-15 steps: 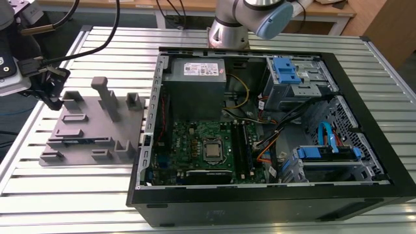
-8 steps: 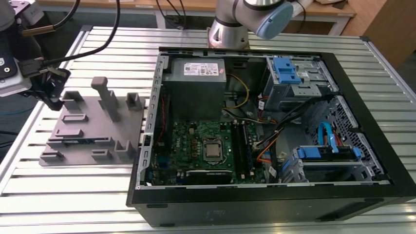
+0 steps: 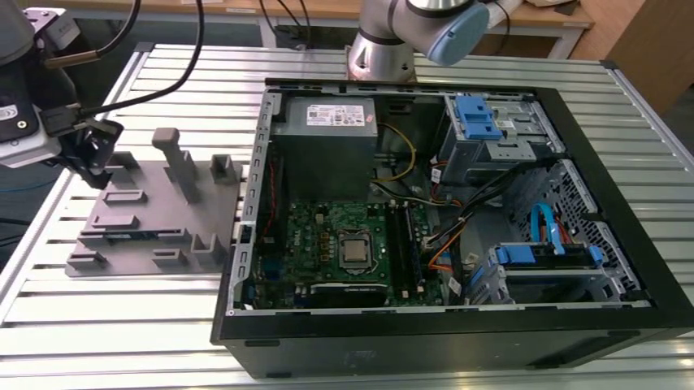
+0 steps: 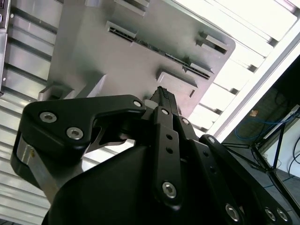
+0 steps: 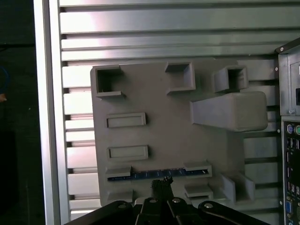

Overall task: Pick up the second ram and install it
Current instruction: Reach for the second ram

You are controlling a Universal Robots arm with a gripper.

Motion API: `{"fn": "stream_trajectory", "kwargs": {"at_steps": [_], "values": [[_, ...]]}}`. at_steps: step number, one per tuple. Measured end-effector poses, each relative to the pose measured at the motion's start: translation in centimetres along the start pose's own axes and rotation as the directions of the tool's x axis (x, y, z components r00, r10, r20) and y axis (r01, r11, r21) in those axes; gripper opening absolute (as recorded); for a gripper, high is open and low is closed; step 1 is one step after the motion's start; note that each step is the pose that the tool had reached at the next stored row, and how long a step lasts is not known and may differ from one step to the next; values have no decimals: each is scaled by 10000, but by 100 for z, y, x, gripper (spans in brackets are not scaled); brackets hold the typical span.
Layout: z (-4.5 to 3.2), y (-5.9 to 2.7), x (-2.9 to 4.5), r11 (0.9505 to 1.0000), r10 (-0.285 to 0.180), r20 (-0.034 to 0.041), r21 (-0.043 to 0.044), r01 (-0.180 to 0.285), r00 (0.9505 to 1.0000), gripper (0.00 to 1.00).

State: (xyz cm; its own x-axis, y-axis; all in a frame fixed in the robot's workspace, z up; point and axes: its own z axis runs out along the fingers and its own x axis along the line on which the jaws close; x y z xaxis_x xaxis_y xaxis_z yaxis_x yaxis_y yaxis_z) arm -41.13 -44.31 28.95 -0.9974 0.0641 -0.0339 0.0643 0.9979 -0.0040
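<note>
At the exterior view's left: gripper [image 3: 96,162] poised over the near-left part of a grey plastic block [image 3: 162,203], apart from it.
Fingers [image 5: 159,183]: drawn close together in both wrist views, nothing held between them.
Second ram [image 5: 157,174]: blue-green strip standing on edge in a long slot along the block's near side, caught between two raised end pieces; just beyond the fingertips in the first wrist view, not touched.
Why upright: probably parked on edge to offer its long top edge to a pinch from above; end pieces apparently there against tipping.
Computer case [image 3: 434,337]: laid on its side at the exterior view's right of the block, open side up, green motherboard [image 3: 336,227] facing up; probably for straight-down access to the memory slots.
Tabletop [image 3: 325,69]: ribbed aluminium slats, bright under the light, carrying block, case and arm base [image 3: 379,53].
Room: wooden bench [image 3: 542,12] at the far side, dark cables [image 3: 197,49] trailing down toward the wrist; a workshop, by the look of it.
Task standing: pick-up not yet made, judging by the ram's seat in its slot.
</note>
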Motion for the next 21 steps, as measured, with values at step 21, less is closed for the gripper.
{"fn": "stream_trajectory", "kwargs": {"at_steps": [21], "values": [[247,6,-63,10000,1,-1,0,-1,10000,11]]}}
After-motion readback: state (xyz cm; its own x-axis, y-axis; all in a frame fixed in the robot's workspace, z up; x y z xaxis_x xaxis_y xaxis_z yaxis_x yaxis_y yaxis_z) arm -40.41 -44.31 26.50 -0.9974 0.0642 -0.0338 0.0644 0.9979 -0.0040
